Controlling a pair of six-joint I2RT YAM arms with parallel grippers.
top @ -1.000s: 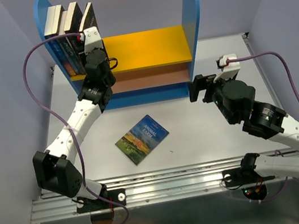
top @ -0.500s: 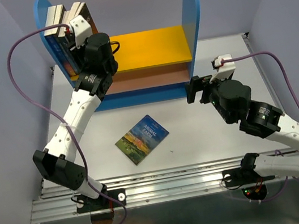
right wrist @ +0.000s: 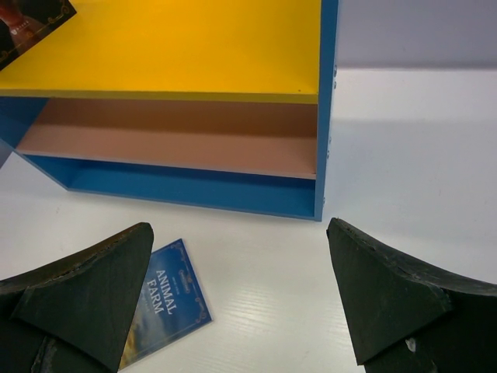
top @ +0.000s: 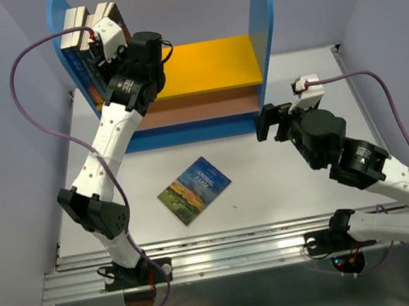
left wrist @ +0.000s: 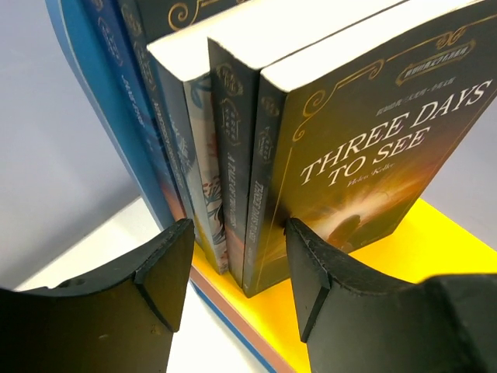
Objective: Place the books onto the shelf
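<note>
1. the shelf [top: 209, 66] stands at the far side of the table [top: 257, 183], with a tall blue round-topped panel at each end.
2. a row of books [top: 78, 29] stands upright on the yellow upper board [right wrist: 171, 47], packed against the left blue panel [left wrist: 85, 93].
3. in the left wrist view the outermost book of the row is "three days to see" [left wrist: 365, 155], dark cover facing out; next to it come further dark and pale spines, touching one another.
4. the left gripper [left wrist: 237, 233] is raised to the upper board, right at the row's lower front corner. its claw is parted, the two fingers straddling the last few spines with a gap on each side and clamping nothing.
5. the left arm [top: 106, 154] reaches up from its base to the shelf's left end, a purple cable [top: 20, 82] looping beside it.
6. one book, "animal farm" [top: 194, 190], lies flat and cover up on the table in front of the shelf, turned at an angle, well apart from both claws.
7. the right gripper [right wrist: 241, 241] hovers over the table just before the shelf's right front corner. its claw is spread wide and holds nothing.
8. the brown lower board [right wrist: 171, 136] and the blue base [right wrist: 186, 190] show below the yellow one.
</note>
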